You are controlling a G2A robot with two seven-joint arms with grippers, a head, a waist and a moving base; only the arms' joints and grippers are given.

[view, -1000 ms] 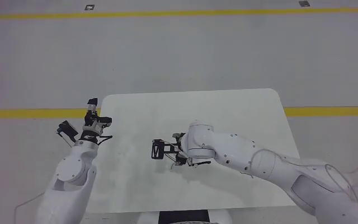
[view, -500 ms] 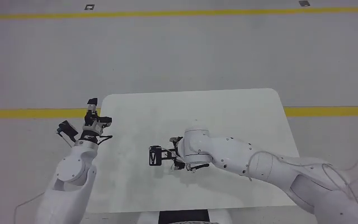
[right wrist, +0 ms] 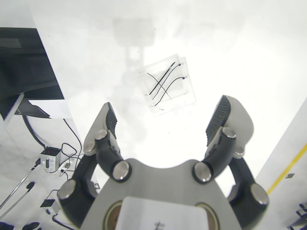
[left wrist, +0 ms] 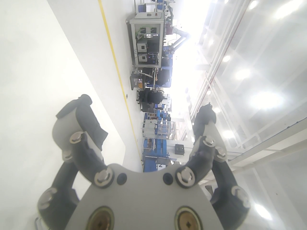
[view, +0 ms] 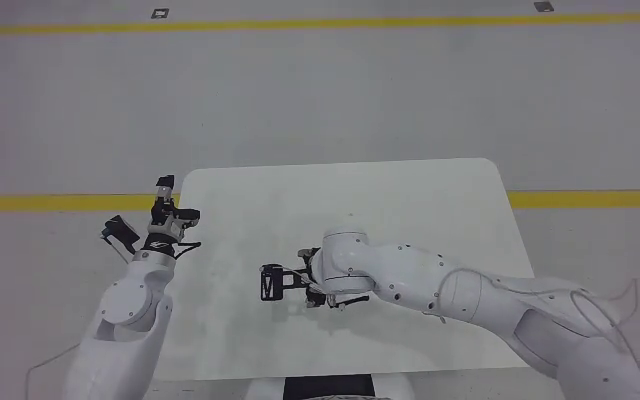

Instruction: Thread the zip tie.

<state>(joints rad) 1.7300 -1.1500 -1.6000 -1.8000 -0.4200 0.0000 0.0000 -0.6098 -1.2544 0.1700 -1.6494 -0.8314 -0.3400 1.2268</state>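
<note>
The left arm (view: 130, 300) stands at the table's (view: 400, 200) left edge, its wrist just over the rim. The left jaws are spread wide and hold nothing. In the left wrist view they point away from the table (left wrist: 36, 60), along its curved edge towards the yellow line (left wrist: 112, 48) on the floor.

Further right, the right arm (view: 430, 285) lies across the table's front half, with its wrist near the table's middle. The right jaws point down at the table, slightly tilted. They are also wide open and empty, with their ribbed pads well apart.

In the right wrist view a clear box (right wrist: 178, 100) sits flat on the table (right wrist: 215, 37), ahead of those jaws and apart from them. A few black zip ties (right wrist: 165, 84) lie loose inside it and cross one another. Two small heads show at the box's far side. Nothing touches the ties or the box. How high the jaws hang above the table cannot be told.

Beside the table, a small grey unit (right wrist: 49, 158) with black cables (right wrist: 72, 130) rests on the floor. A yellow line (view: 570, 198) runs along the floor behind the table's back part.
</note>
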